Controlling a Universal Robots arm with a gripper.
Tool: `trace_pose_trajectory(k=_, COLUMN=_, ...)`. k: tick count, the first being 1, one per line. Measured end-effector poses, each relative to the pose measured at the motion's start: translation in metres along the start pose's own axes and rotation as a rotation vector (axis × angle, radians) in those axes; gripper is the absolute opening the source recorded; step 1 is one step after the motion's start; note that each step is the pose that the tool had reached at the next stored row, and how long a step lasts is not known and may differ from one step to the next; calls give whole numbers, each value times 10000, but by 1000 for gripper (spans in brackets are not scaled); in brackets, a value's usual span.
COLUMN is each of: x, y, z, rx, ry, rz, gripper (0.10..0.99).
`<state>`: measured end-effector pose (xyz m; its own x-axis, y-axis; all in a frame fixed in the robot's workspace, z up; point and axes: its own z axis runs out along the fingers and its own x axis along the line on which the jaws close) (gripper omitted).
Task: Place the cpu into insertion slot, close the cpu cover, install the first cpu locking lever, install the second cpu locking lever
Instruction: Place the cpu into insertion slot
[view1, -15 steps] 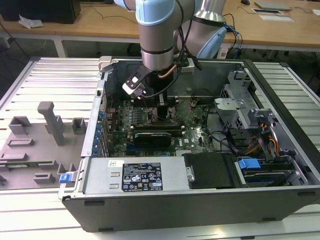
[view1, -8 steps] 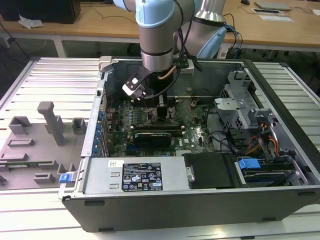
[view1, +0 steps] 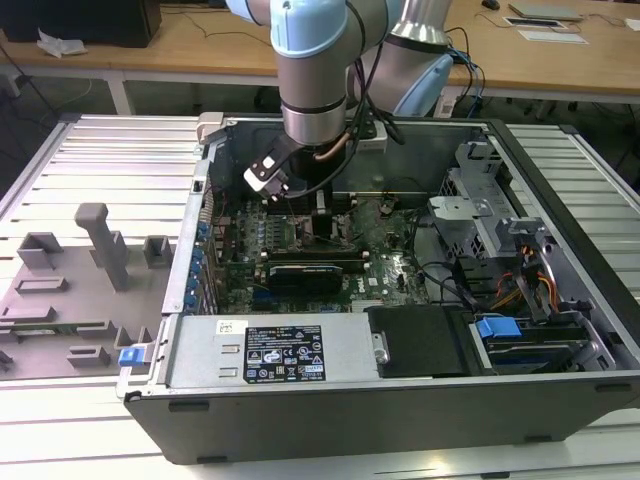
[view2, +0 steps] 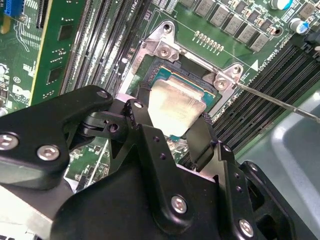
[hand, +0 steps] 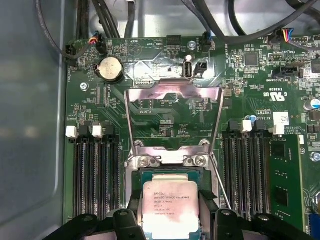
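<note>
**While the cover stands open, the chip sits gripped over its socket**

Where the exterior view looks into the open computer case (view1: 400, 420) lying on the ribbed metal worktop (view1: 100, 170), the arm (view1: 312, 90) reaches straight down over the green board (view1: 390, 265). Its lower end is close above the middle of the board.

In the second wrist view, the gripper (view2: 174, 114) is clenched on the chip (view2: 175, 102), with one black finger (view2: 200, 137) against each of two opposite edges. The chip is flat and nearly square, so it has no real long axis. Its top is pale brushed metal with clipped corners. The socket (view2: 165, 75) lies directly beneath it, a dark recess in a bright silvery surround held by screws. A thin wire lever (view2: 280, 102) juts out to one side, free.

In the first wrist view, the chip (hand: 170, 200) is squared up with the socket (hand: 170, 172), and the chip's own blue-green rim shows just beyond the far edge of its metal top. Whether the chip is fully seated or hovers just above, I cannot tell. The cover (hand: 172, 92), a thin shiny frame with a large window, is swung up on the side away from the gripper (hand: 171, 212). The lever (hand: 220, 182) slants beside the socket.
</note>
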<state>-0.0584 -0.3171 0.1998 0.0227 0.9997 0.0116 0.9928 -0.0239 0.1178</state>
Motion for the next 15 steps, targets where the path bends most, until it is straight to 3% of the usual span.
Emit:
trace_pose_trajectory(k=6, x=2, y=-12, z=27, rx=-1, ry=-2, rz=-2, gripper=537)
trace_pose_trajectory(k=15, x=3, y=-9, z=6, rx=-3, ry=1, rz=-7, gripper=537)
